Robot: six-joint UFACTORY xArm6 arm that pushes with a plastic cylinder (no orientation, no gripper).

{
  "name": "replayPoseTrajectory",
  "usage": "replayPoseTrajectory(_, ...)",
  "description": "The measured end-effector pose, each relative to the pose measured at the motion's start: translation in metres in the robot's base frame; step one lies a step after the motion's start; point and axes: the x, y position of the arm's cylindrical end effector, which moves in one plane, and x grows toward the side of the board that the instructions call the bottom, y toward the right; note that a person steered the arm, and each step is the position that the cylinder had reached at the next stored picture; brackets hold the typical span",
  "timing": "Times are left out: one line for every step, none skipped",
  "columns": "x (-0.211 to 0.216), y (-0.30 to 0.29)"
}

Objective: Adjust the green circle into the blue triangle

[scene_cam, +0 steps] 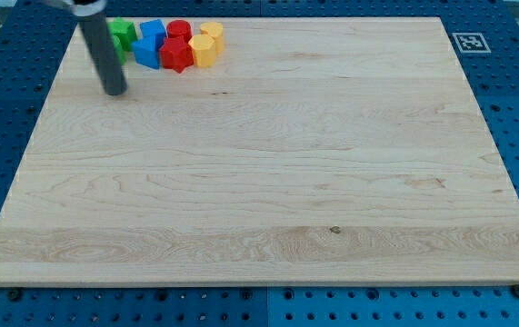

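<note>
my tip (114, 91) rests on the table (259, 200), in the view's top-left corner. i carry no jaws, so there is nothing released or clenched; the bare rod only pushes.

the blocks sit in a tight cluster just to the view's right of my tip and a little toward the view's top. the green block (123, 34) is nearest, partly hidden behind my rod, so i cannot confirm its circular shape or tell how many green pieces there are. right beside it are the blue blocks (150, 44), two pieces stacked in the view, then the red blocks (177, 47) and the yellow blocks (206, 45) further right.

i judge the task nearly done: green looks to be touching or almost touching blue, though the rod hides the seam. at most a small nudge rightward remains.

a circle has no long axis or heading that i can read here.
</note>
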Motion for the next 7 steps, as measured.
replayPoseTrajectory(-0.023,-0.025)
replayPoseTrajectory(-0.040,-0.032)
replayPoseTrajectory(-0.059,-0.048)
replayPoseTrajectory(-0.068,-0.034)
replayPoseTrajectory(-0.068,-0.024)
replayPoseTrajectory(-0.068,-0.025)
replayPoseTrajectory(-0.079,-0.072)
